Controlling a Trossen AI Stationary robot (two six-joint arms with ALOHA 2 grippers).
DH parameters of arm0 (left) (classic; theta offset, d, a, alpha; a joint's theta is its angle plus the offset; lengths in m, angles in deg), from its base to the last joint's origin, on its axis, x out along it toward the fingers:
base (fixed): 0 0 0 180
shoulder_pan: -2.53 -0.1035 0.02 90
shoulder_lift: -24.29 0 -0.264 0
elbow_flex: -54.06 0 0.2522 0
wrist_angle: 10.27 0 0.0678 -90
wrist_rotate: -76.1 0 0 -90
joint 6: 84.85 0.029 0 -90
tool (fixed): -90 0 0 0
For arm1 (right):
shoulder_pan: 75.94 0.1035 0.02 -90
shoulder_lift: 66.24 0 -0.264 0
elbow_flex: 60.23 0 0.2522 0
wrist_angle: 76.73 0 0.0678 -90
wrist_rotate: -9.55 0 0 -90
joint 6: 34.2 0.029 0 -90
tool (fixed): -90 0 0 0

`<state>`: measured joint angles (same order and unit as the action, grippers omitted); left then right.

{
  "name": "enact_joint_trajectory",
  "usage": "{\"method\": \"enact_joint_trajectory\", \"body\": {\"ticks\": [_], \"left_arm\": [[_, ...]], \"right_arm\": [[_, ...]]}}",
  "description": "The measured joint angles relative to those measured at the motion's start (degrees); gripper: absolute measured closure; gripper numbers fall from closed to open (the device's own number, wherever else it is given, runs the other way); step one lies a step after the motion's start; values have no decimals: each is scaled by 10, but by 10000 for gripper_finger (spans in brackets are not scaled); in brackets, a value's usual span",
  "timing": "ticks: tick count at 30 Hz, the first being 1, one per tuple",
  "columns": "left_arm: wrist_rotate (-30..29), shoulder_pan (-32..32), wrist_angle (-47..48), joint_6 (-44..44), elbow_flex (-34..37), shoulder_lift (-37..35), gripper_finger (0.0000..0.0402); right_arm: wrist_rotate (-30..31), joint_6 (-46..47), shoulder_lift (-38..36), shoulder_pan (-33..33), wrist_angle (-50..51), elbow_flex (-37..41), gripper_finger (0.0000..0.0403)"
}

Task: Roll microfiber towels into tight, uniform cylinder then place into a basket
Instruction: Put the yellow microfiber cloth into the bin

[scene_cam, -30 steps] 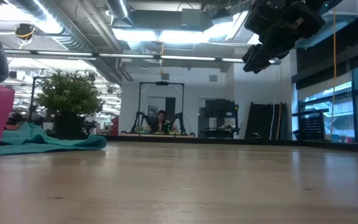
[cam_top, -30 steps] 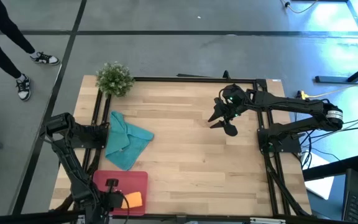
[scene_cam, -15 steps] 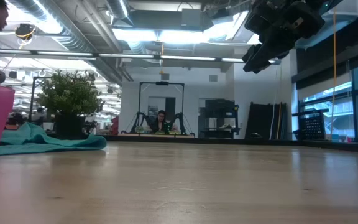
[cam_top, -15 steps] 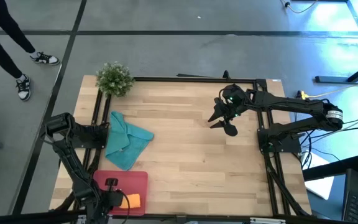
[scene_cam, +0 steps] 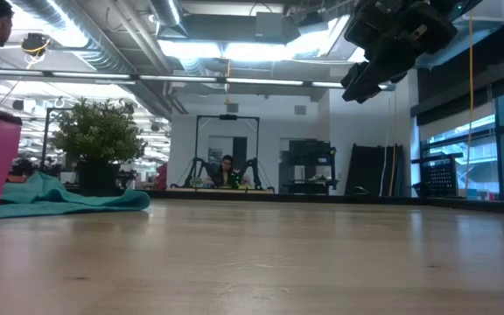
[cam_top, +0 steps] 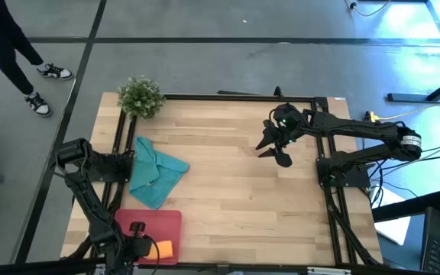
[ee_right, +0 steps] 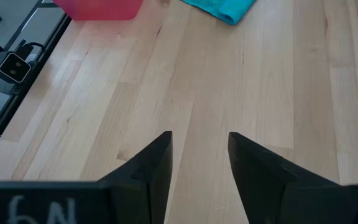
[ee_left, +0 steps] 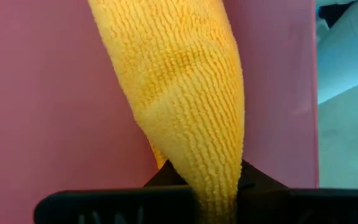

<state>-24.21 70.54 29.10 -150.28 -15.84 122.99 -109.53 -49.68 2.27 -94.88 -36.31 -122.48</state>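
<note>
The orange towel [cam_top: 163,249], rolled into a narrow bundle, is over the near right part of the pink basket [cam_top: 159,221]. My left gripper [cam_top: 139,243] is over the basket and shut on the orange towel. The teal towel [cam_top: 155,174] lies crumpled on the table, beyond the basket; it also shows in the low view [scene_cam: 68,199]. My right gripper [cam_top: 272,150] hangs open and empty above the table's right half, well clear of the wood [ee_right: 197,162]. My left gripper pinches one end of the orange towel roll [ee_left: 219,180] between its two fingers. The roll runs away from the fingers, along their line, over the basket's pink floor [ee_left: 55,93]. Whether the roll rests on the floor I cannot tell.
A small green potted plant [cam_top: 140,96] stands at the table's far left corner. A person's legs and shoes [cam_top: 38,105] show on the floor beyond that corner. Bare wood lies between the teal towel and my right arm.
The person beyond the table's far left corner has taken a step. My left arm and the orange towel have moved slightly toward the near edge.
</note>
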Motion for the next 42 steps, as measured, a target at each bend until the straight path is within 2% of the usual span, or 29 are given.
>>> {"method": "enact_joint_trajectory", "body": {"ticks": [7,36,42], "left_arm": [[5,0,0,0,0,0,373],[22,0,6,-5,0,0,141],[21,-1,7,-1,0,0,122]], "right_arm": [[0,0,0,0,0,0,246],[0,0,0,0,0,0,246],[0,0,0,0,0,0,246]]}}
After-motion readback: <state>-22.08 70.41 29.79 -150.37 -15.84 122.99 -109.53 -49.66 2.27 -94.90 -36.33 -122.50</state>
